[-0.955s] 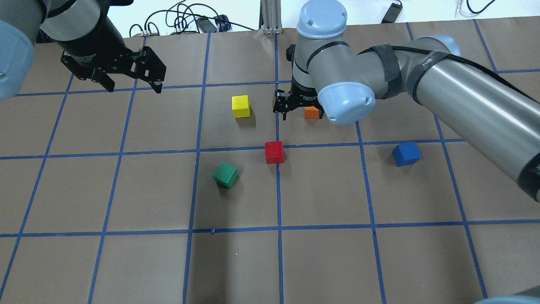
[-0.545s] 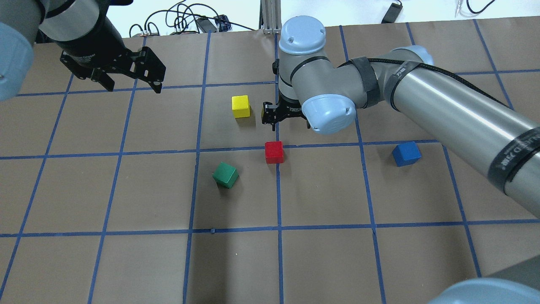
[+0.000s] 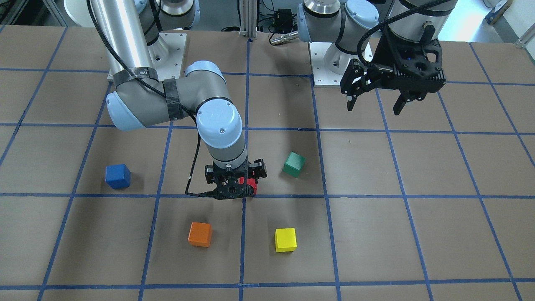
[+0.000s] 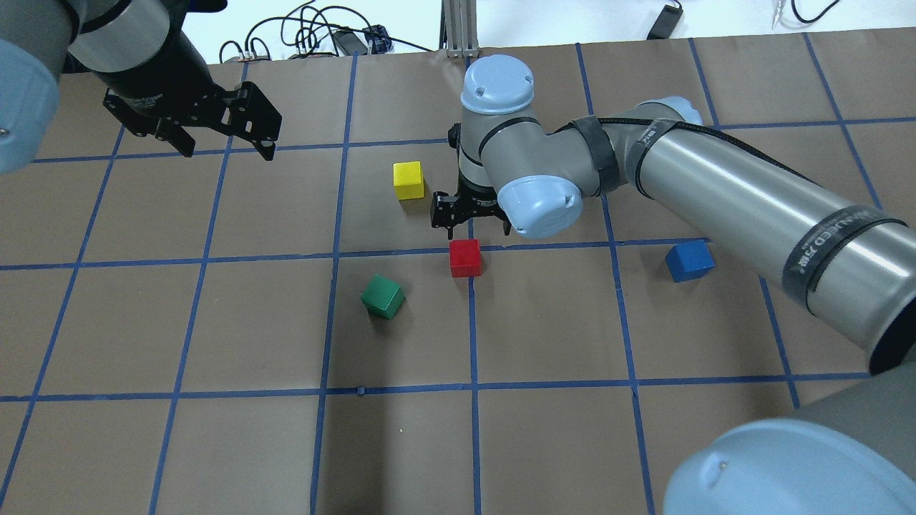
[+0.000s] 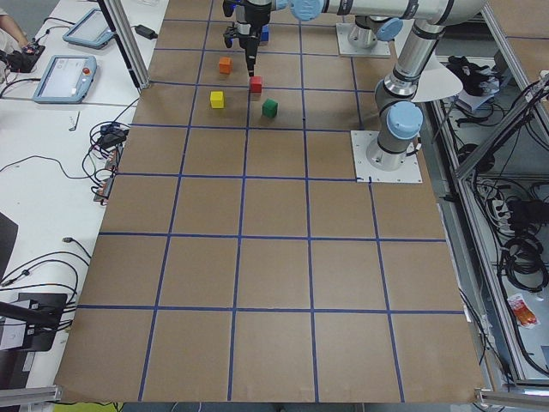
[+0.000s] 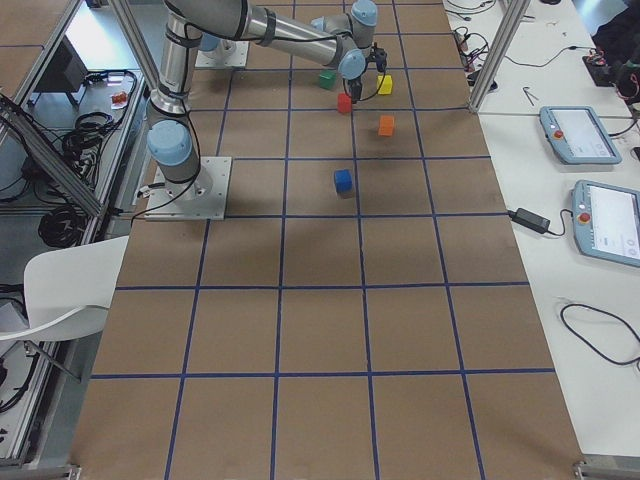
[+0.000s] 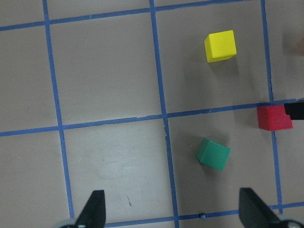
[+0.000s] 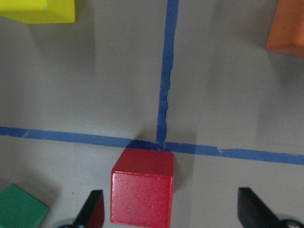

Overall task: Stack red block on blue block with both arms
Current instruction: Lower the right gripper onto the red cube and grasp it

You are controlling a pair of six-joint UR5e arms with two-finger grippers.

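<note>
While the right gripper (image 4: 478, 227) hangs just above and a bit off the red block (image 4: 465, 257), nothing is grasped yet, so I'd call this the reach-to-pick step. Its jaws are spread wide and empty. In the right wrist view the red block (image 8: 142, 192) sits low in frame and off-centre. One finger (image 8: 93, 209) is just beside its face and the other finger (image 8: 254, 209) is well apart from it. The red block rests flat on the table (image 4: 215, 322) at a crossing of the blue tape lines, roughly square to the grid.

The blue block (image 4: 689, 261) sits alone on the robot's right side, well apart from the red one and turned slightly against the grid. Nothing is on top of it.

The left gripper (image 4: 229, 149) hovers high over the far left of the table, jaws released, holding nothing. Its wrist view looks down on the green cube (image 7: 213, 154), the yellow cube (image 7: 220, 45) and the red block at the frame edge.

Next move, as I read it:
- Shift the right gripper so the red block is centred between the fingers.
- Drop until the fingers straddle it, then clench.
- Lift, carry it rightward to the blue block, match that block's slight turn, and set it down square.

The green cube is near the red block, while the yellow cube and the orange cube (image 3: 199, 234) sit further off. None of the three looks to be in the descent path.
</note>
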